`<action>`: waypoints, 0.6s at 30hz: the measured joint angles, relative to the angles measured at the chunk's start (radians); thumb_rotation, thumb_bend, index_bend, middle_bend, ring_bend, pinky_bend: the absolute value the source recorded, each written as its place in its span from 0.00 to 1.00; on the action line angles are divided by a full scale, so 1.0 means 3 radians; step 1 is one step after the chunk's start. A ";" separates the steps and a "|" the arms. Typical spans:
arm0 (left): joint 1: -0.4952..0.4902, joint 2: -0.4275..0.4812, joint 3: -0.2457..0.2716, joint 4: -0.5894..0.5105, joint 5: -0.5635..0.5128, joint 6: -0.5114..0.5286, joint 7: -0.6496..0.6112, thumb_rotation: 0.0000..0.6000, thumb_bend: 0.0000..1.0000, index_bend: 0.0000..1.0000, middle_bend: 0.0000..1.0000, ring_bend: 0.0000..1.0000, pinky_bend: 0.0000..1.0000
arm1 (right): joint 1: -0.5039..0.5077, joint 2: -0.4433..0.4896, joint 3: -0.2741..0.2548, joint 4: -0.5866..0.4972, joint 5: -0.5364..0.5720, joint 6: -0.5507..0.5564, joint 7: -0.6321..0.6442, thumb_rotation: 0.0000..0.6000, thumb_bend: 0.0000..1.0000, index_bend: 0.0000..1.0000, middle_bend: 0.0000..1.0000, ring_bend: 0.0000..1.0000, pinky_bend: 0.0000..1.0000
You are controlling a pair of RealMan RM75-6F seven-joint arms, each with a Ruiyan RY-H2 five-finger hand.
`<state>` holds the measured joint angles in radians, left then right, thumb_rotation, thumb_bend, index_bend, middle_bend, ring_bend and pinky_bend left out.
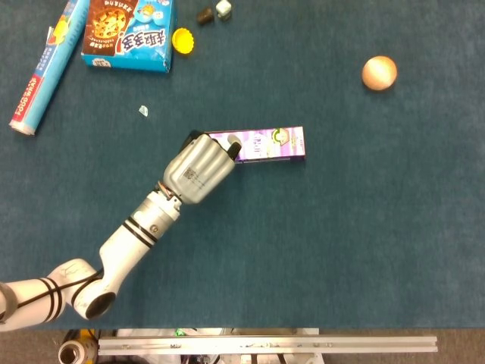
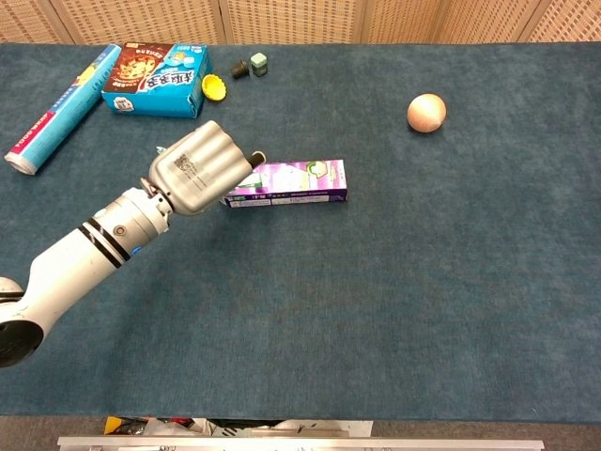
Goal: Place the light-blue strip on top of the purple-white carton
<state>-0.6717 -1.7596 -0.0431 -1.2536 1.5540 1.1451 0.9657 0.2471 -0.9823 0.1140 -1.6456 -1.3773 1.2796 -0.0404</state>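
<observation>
Table (image 1: pixel 364 227), blue cloth. Left arm (image 1: pixel 129 243) reaches in from near-left. Left hand (image 1: pixel 198 168), back up, fingers curled in; fingertips at the carton's left end, w/ contents of the grip hidden, so can't tell if it holds anything. Carton (image 1: pixel 269 144), purple-white, lies flat at centre, long axis left-right. Strip not identifiable in either view. Far left: tube (image 1: pixel 44 67), diagonal; cookie box (image 1: pixel 129 34) beside it. Ball (image 1: pixel 379 73), far right, well apart. Yellow cap (image 1: pixel 183 39) just right of box. Right hand out of view.
</observation>
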 measured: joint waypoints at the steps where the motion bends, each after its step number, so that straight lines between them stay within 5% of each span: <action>1: 0.0013 0.0020 -0.0007 -0.0040 -0.0013 0.0015 -0.0003 1.00 0.14 0.31 0.77 0.85 0.98 | 0.0002 0.0007 0.0000 -0.0006 -0.0006 -0.0001 -0.0002 1.00 0.19 0.16 0.44 0.34 0.43; 18: 0.0403 0.0759 -0.0304 -0.1044 -0.0647 0.0350 -0.0279 1.00 0.15 0.29 0.65 0.68 0.97 | 0.0281 0.0082 0.0024 -0.0254 -0.0272 -0.0252 -0.0065 1.00 0.22 0.16 0.44 0.34 0.43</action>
<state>-0.5507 -1.5320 -0.1342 -1.5669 1.3600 1.2502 0.8821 0.3313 -0.9578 0.1212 -1.7219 -1.4588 1.2039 -0.0599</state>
